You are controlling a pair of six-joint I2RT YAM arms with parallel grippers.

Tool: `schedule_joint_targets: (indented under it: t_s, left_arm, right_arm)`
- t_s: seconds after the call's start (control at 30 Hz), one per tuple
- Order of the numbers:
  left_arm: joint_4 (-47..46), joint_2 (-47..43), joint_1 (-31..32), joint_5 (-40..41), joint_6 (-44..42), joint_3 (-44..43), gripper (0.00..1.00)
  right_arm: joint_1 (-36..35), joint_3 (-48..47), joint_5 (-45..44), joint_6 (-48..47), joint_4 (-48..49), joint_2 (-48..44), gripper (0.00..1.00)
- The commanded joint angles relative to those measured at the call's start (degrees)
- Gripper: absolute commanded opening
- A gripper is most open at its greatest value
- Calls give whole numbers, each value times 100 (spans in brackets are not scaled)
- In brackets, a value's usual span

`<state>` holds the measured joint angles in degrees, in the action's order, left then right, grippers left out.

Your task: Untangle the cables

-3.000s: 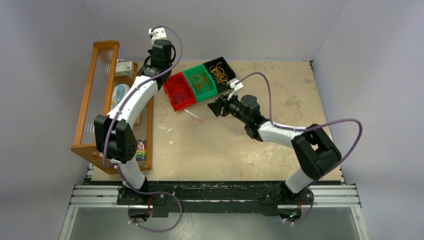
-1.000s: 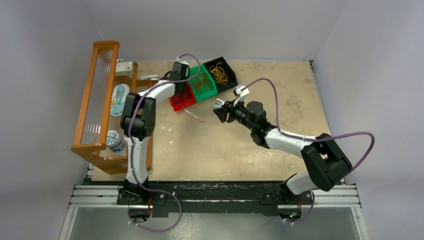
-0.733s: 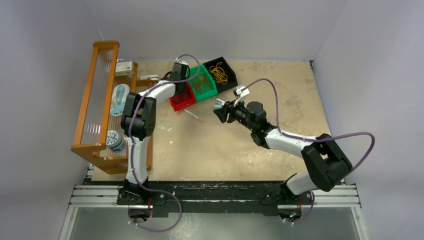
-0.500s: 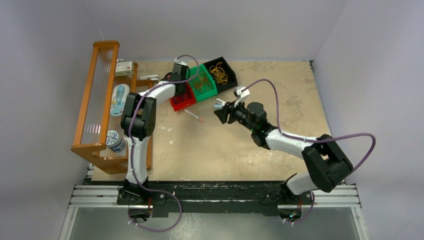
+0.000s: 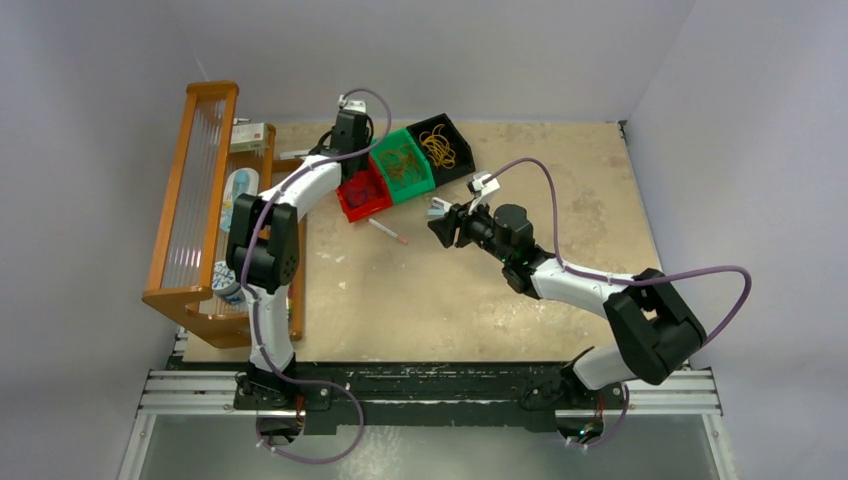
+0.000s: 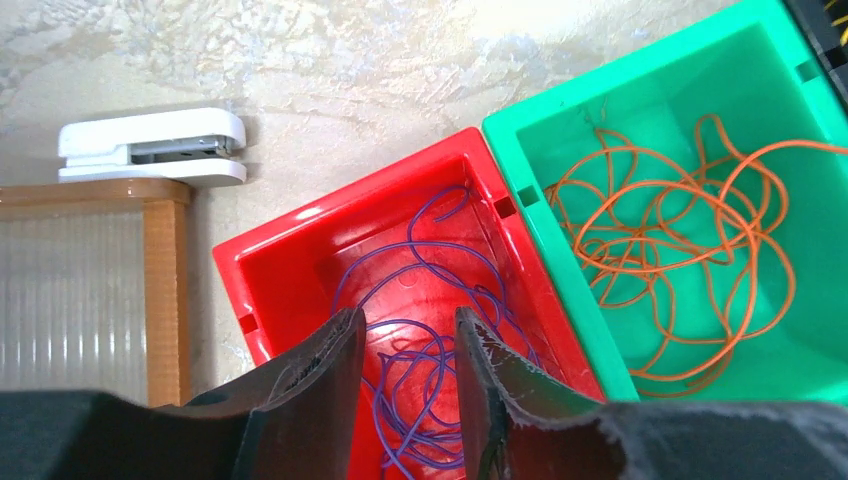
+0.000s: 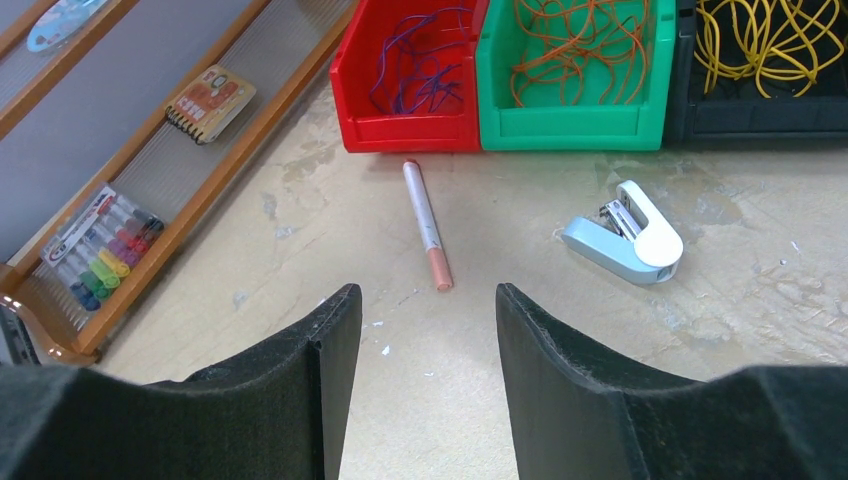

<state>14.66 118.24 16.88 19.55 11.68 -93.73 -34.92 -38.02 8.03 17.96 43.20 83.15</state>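
While your right gripper [image 7: 425, 292] hangs half open over the table [image 7: 600, 400] by the pen [image 7: 425, 225], holding nothing, your left gripper [image 6: 407, 318] hovers part-open and empty above the red bin [image 6: 340, 200]. Its fingers hide some of the purple cables [image 6: 415, 365]. Orange cables [image 6: 650, 230] in the green bin [image 6: 660, 100] get cropped. Yellow cables [image 7: 770, 30] fill the black bin [image 7: 760, 118], also cropped.
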Motion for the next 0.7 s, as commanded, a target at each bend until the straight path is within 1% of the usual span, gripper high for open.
schedule_joint_targets:
  t_s: [0.0, 0.1, 0.2, 0.33, 0.4, 0.53, 0.67]
  left_arm:
    - [-24, -407, -29, 127, 124, -18, 39]
    - [21, -505, -31, 163, 138, -19, 42]
    - [72, -667, -33, 159, 177, -2, 43]
    - [94, -1110, -30, 78, 361, 184, 45]
    - [-115, -1576, -33, 36, 543, 483, 46]
    - [-767, -2591, -32, -75, 823, 1403, 50]
    - [-1153, -3526, -36, -244, 980, 2139, 52]
  right_arm:
    - [17, -76, -46, -38, 225, -76, 55]
    - [18, -79, -68, -42, 231, -73, 55]
    - [13, -67, -120, -47, 211, -120, 55]
    - [18, -175, -318, -185, 8, -347, 56]
    - [12, -364, -642, -428, -288, -560, 56]
    - [23, -749, -1409, -998, -882, -1111, 58]
    - [24, -979, -2072, -1408, -1323, -1699, 64]
